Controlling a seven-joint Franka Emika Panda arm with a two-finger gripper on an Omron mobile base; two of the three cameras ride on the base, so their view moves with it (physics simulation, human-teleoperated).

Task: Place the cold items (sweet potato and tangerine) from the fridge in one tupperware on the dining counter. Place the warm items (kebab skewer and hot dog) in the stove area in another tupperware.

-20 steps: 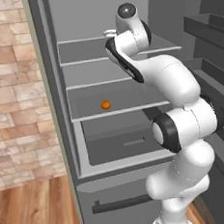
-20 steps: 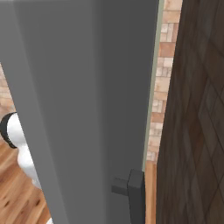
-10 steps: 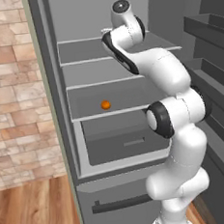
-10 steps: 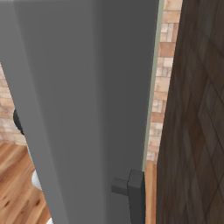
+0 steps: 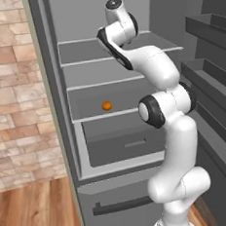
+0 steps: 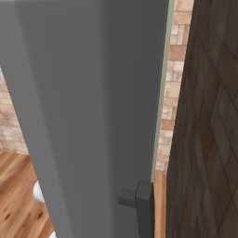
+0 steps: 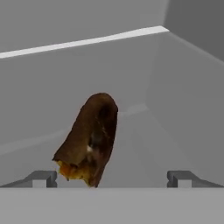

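The arm reaches up and into the open fridge (image 5: 105, 62), its wrist bent over the upper shelf (image 5: 95, 55) — and in the hand view the sweet potato (image 7: 89, 140) sits right ahead, a dark brown lumpy shape with an orange-yellow patch at its lower end, standing on the pale grey shelf floor close to the back wall. The hand (image 7: 113, 177) is spread as wide as it goes, nothing in it: one fingertip (image 7: 41, 178) shows at the lower left, the other far over at the lower right, and the sweet potato rises between them, nearer the left one. Whether that left tip touches the potato, the pictures do not show; the right one is well apart from it.

Down in the left base view, the tangerine (image 5: 106, 106) — a small bright orange ball — rests on the lower shelf, toward its left side and near the front, just above the grey drawer (image 5: 123, 146). The white arm crosses in front of the right part of those shelves.

From the right base view, the grey fridge door (image 6: 88, 116) stands edge-on with its dark handle (image 6: 139, 204) low down, brick wall (image 6: 169, 93) beyond.
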